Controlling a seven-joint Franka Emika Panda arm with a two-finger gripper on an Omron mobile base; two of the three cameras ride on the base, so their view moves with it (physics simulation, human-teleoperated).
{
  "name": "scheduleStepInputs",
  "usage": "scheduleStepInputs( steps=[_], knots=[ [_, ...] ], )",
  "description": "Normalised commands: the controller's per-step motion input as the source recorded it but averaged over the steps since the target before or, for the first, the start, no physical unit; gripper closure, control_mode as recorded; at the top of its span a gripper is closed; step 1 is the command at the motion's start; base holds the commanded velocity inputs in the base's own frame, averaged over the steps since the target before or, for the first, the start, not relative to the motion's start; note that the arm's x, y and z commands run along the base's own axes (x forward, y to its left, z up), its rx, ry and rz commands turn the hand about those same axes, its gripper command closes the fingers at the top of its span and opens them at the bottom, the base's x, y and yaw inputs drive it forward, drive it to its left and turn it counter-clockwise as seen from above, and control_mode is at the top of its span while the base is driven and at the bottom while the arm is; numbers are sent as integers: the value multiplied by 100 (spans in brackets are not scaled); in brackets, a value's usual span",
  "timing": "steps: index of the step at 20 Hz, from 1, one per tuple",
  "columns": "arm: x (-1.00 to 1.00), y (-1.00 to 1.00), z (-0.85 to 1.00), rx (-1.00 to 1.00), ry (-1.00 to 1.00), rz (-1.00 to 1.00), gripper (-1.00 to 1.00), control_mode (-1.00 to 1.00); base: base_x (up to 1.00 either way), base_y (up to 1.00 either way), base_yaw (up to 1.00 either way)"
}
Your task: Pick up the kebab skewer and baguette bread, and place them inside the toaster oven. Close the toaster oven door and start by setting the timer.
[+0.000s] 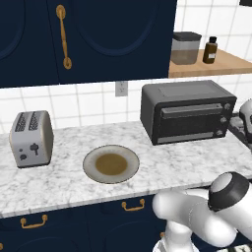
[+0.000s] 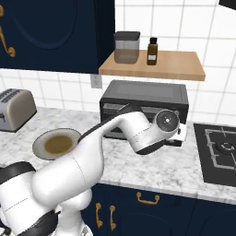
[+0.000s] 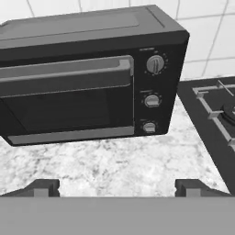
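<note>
Pincer [image 3: 117,187] open, toaster oven [image 3: 92,73] ahead, apart.

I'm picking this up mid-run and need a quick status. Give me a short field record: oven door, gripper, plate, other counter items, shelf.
toaster oven door: shut, bar handle along its top edge
toaster oven: on the counter, three knobs on its right-hand panel
gripper: open, holding nothing, facing the oven front above the counter
plate: on the counter left of the oven, nothing lying on it
silver toaster: at the counter's left end
shelf: carries a lidded canister and a dark bottle
stovetop: right of the oven
</note>
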Motion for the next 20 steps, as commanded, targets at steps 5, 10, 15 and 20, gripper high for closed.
scheduleStepInputs(
  steps=[5, 10, 15, 20],
  knots=[
    [44, -5, 0, 8, -14, 1, -100, -100, 0, 0, 0],
    [40, -20, 0, 6, -5, 2, -100, -100, 0, 0, 0],
    [41, -12, 0, 1, -5, 1, -100, -100, 0, 0, 0],
    [43, 0, 0, 0, -5, 0, -100, -100, 0, 0, 0]
  ],
)
